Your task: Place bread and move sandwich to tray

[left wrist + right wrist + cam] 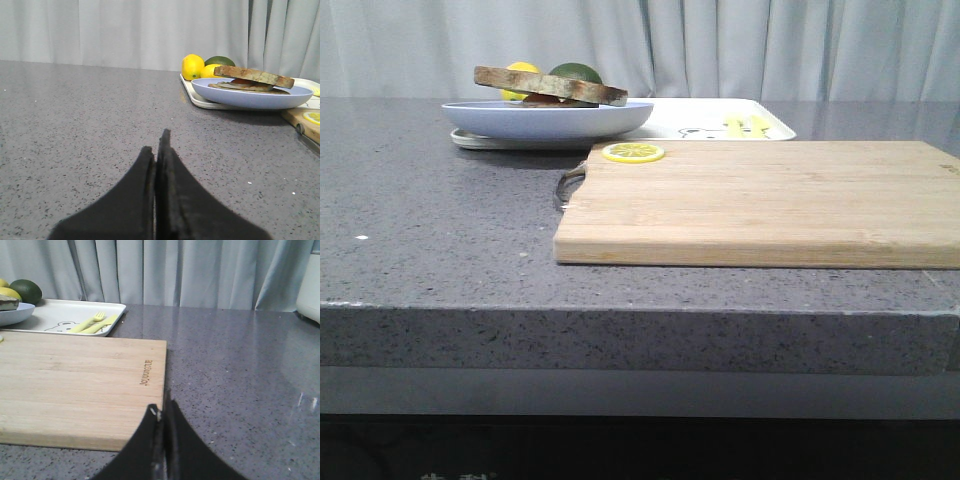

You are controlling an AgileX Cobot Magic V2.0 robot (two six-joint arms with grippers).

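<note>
The sandwich (560,98) lies on the round pale blue plate (545,120), which rests on the left end of the white tray (700,115). The thick bread slice (552,85) lies tilted on top of it; it also shows in the left wrist view (254,76). My left gripper (156,141) is shut and empty, low over the grey counter, well short of the plate (250,97). My right gripper (160,405) is shut and empty at the cutting board's near right corner. The tray (60,315) shows its bear print and yellow-green fork. Neither gripper shows in the front view.
A light wooden cutting board (760,205) lies in front of the tray, with a lemon slice (633,152) at its far left corner. Two lemons (192,66) and an avocado (220,60) sit behind the plate. Grey curtains hang behind. A white appliance (310,285) stands far right.
</note>
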